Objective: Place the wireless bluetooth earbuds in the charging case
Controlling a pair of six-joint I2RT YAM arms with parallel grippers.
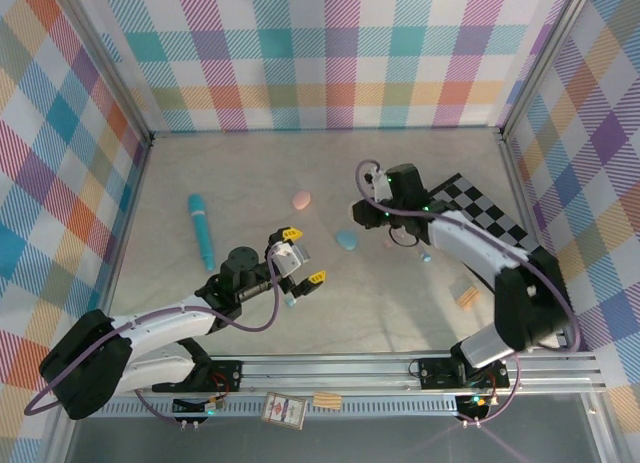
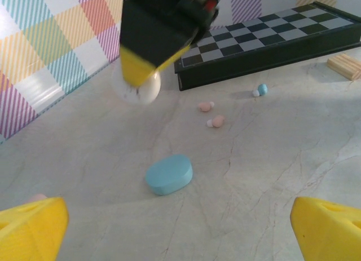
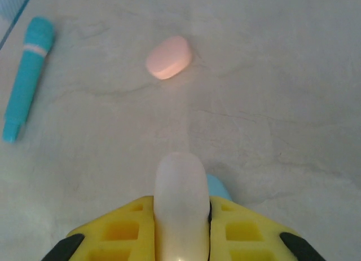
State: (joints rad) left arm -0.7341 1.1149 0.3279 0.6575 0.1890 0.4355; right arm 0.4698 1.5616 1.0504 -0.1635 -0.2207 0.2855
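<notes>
The pale marbled desk carries a black-and-white chequered board on its right side; a long teal plastic cylinder lies to the left; the left end effector gapes wide, holding nothing; the right end effector pinches a white oval case; a blue oval case and a pink oval case lie loose; two tiny pink earbuds and a teal earbud rest on the desk near the board, outside every case.

The pale marbled worktop carries a teal cylinder at left, a pink case far centre and a blue case in the middle. A checkerboard lies far right, with pink earbuds and a teal earbud near it. A wooden block sits near right.
</notes>
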